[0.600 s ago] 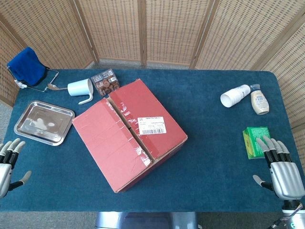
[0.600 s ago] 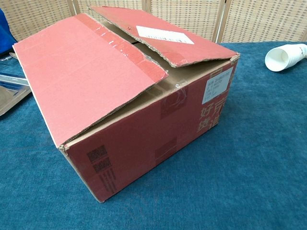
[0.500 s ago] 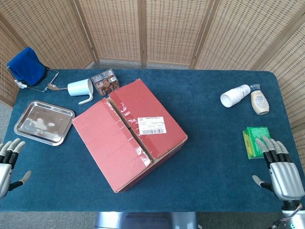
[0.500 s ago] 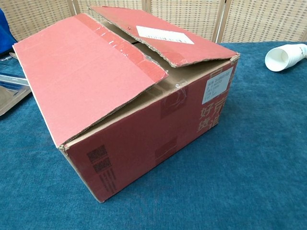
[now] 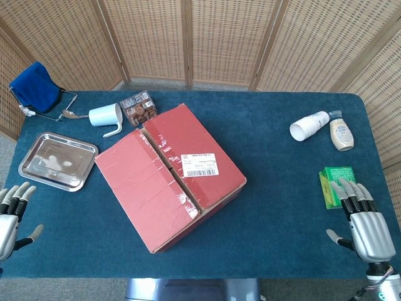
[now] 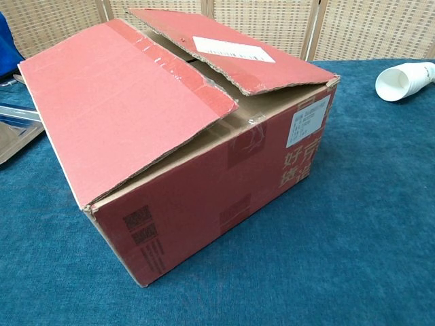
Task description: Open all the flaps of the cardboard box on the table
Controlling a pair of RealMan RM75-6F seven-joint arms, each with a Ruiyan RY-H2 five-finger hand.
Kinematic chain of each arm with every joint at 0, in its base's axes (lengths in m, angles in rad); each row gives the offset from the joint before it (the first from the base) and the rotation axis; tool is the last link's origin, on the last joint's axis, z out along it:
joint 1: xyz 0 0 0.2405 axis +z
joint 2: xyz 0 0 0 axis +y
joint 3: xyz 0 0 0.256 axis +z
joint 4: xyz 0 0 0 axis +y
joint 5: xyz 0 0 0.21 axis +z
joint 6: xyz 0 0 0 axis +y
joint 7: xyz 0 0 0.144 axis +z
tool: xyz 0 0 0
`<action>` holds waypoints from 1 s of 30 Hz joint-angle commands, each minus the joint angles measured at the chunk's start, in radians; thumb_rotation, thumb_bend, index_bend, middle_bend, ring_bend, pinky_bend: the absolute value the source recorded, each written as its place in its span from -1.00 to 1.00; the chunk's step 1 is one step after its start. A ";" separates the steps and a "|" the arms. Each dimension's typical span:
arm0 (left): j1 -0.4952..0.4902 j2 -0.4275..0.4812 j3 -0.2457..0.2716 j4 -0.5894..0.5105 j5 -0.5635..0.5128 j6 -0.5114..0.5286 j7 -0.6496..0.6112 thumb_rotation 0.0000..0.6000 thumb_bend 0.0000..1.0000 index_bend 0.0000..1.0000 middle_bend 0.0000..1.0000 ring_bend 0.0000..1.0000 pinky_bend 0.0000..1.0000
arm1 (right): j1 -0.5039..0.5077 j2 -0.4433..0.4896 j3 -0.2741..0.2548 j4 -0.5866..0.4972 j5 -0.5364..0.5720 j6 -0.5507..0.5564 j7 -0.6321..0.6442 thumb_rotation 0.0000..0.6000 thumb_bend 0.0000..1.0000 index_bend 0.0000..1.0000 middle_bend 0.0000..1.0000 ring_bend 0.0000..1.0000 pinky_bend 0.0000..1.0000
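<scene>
Nearest, at the front edge of the table (image 5: 269,244), both hands hover with fingers spread apart and nothing in them: the left hand (image 5: 11,216) at the near left corner, the right hand (image 5: 361,222) at the near right, its fingertips (image 5: 346,188) just at the edge of a green packet (image 5: 333,183). Both are silver-backed with dark fingers and pale tips, and both are well apart from the cardboard box (image 5: 169,175), which sits near the middle of the table, turned at an angle to its edges. It is red-printed corrugated board, rectangular, its two long top flaps lying down and meeting along a seam with torn, glossy tape. In the chest view the near flap (image 6: 122,102) rises a little over the box's front wall, showing a brown raw-board gap, and the far flap (image 6: 231,54) carries a white barcode label (image 6: 233,49); a second white sticker and pale characters mark the side. The tabletop is covered in a dark blue, short-pile cloth. Further back on the left lie a shiny rectangular steel tray (image 5: 57,160), a white mug (image 5: 106,116), a small brown printed packet (image 5: 138,107), a spoon (image 5: 73,114) and a blue cloth (image 5: 35,86) on a wire frame. Far right lie a white tipped cup stack (image 5: 309,125) and a cream bottle (image 5: 341,133). Behind stand woven cane screens (image 5: 219,37) in wooden frames.
</scene>
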 commanded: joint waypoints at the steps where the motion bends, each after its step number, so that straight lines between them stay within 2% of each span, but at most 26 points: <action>1: -0.001 -0.001 0.000 0.001 -0.002 -0.003 0.000 1.00 -0.86 -0.89 -1.00 -1.00 -1.00 | 0.015 -0.016 0.003 0.011 -0.002 -0.019 0.009 1.00 -0.97 -1.00 -1.00 -1.00 -1.00; 14: -0.006 -0.021 0.009 0.016 0.004 -0.015 0.026 1.00 -0.86 -0.93 -1.00 -1.00 -1.00 | 0.134 -0.114 0.055 0.044 -0.027 -0.108 0.039 1.00 -0.98 -1.00 -1.00 -1.00 -1.00; 22: -0.008 -0.034 0.007 0.033 0.004 -0.012 0.029 1.00 -0.86 -0.91 -1.00 -1.00 -1.00 | 0.195 -0.105 0.084 -0.042 -0.017 -0.164 0.020 1.00 -0.99 -1.00 -1.00 -1.00 -1.00; 30: -0.006 -0.034 0.007 0.031 -0.001 -0.012 0.028 1.00 -0.86 -0.91 -1.00 -1.00 -1.00 | 0.276 -0.100 0.104 -0.100 0.003 -0.265 0.016 1.00 -1.00 -1.00 -1.00 -1.00 -1.00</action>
